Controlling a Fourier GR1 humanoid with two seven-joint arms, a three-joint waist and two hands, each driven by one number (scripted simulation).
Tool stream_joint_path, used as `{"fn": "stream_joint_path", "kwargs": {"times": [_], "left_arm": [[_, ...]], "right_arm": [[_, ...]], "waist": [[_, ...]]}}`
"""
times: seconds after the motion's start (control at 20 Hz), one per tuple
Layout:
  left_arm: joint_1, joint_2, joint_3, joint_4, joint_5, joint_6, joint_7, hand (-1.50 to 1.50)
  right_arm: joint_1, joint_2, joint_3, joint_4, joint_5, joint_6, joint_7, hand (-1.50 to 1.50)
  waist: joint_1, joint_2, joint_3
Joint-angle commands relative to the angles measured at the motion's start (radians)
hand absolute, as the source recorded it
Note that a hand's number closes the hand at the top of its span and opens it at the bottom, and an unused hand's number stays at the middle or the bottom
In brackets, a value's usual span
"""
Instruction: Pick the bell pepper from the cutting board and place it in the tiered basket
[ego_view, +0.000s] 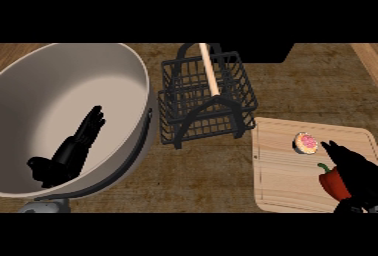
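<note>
With the right hand (353, 167) open at the glossy red bell pepper (334, 183) at the near right of the pale wooden cutting board (284, 170), the lift should probably rise straight before swinging left toward the black wire tiered basket (207, 95), while the left hand (70, 150) rests open.

A large pale bowl (66, 90) with a pale rim is being seen at the left, covering much of the brown surface (207, 175). A small round pink-topped item (306, 143), possibly a doughnut, is being shown lying at the right, well apart from the bowl.
</note>
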Motion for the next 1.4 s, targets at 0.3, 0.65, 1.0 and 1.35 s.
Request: {"fn": "stream_joint_path", "kwargs": {"times": [0.3,0.65,1.0,1.35], "left_arm": [[-0.082,-0.083,-0.045,0.118,-0.029,-0.026,-0.039,0.00],[-0.076,-0.104,-0.040,0.065,-0.028,-0.024,0.018,0.00],[-0.055,-0.135,-0.067,0.041,-0.068,-0.002,0.011,0.00],[-0.090,-0.110,-0.014,0.037,-0.044,-0.023,0.055,0.00]], "right_arm": [[-0.051,0.092,-0.010,0.103,0.060,-0.138,-0.202,1.50],[-0.056,0.067,-0.075,0.155,0.039,-0.141,-0.336,1.50],[-0.294,-0.106,-0.211,0.537,-0.024,-0.091,-0.732,1.50],[-0.395,-0.008,-0.314,0.572,-0.138,-0.119,-0.815,1.50]], "waist": [[-0.013,0.015,-0.010],[-0.011,0.014,-0.009],[0.015,0.024,-0.007],[-0.012,0.014,-0.009]]}}
